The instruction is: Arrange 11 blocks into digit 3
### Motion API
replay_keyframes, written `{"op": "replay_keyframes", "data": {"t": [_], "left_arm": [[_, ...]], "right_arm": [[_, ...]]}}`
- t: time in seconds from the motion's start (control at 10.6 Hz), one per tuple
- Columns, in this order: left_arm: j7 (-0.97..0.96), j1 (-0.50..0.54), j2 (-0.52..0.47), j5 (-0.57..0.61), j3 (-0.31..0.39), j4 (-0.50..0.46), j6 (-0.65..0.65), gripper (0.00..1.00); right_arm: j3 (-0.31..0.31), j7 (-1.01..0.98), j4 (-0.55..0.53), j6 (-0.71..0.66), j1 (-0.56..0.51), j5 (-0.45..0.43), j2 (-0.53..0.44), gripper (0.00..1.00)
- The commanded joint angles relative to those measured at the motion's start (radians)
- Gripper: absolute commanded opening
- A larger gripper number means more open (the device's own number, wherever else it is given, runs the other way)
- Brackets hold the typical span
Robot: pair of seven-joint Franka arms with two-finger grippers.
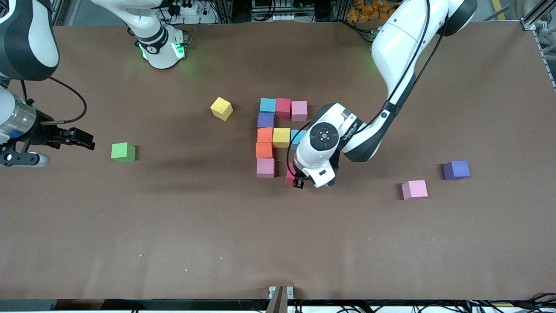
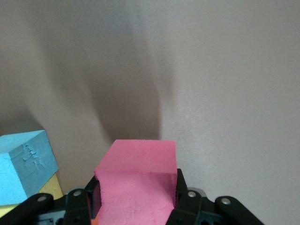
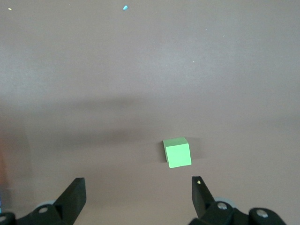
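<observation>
A figure of touching blocks lies mid-table: light blue [image 1: 268, 104], red [image 1: 282, 108] and pink [image 1: 299, 110] in one bar, then purple [image 1: 265, 120], orange [image 1: 265, 134], yellow [image 1: 281, 137], a partly hidden light blue [image 1: 297, 135], a second orange [image 1: 264, 150] and pink [image 1: 265, 167]. My left gripper [image 1: 299, 180] is shut on a red block [image 1: 289, 176] beside that last pink block. In the left wrist view the block [image 2: 136, 183] fills the gripper [image 2: 136, 190]. My right gripper [image 1: 82, 139] waits open and empty beside the green cube [image 1: 123, 152].
Loose cubes: yellow [image 1: 221, 108] toward the right arm's end, pink [image 1: 414, 189] and purple [image 1: 456, 170] toward the left arm's end. The right wrist view shows the green cube [image 3: 177, 153] past the open gripper [image 3: 138, 197]. The left wrist view shows the light blue cube [image 2: 26, 166].
</observation>
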Motion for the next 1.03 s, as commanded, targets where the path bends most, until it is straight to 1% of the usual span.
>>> {"op": "replay_keyframes", "data": {"t": [0.0,0.47,0.94], "left_arm": [[-0.067,-0.020,0.024,-0.021,0.013,0.033,-0.011,0.00],[-0.128,-0.044,0.055,-0.022,0.013,0.033,-0.011,0.00],[-0.142,-0.074,0.082,-0.019,0.019,0.033,-0.010,0.00]], "right_arm": [[0.018,0.005,-0.002,0.006,-0.008,-0.021,-0.012,1.00],[0.020,0.004,0.000,0.077,0.006,-0.024,-0.008,1.00],[0.020,0.004,-0.003,0.083,0.009,-0.045,-0.008,1.00]]}}
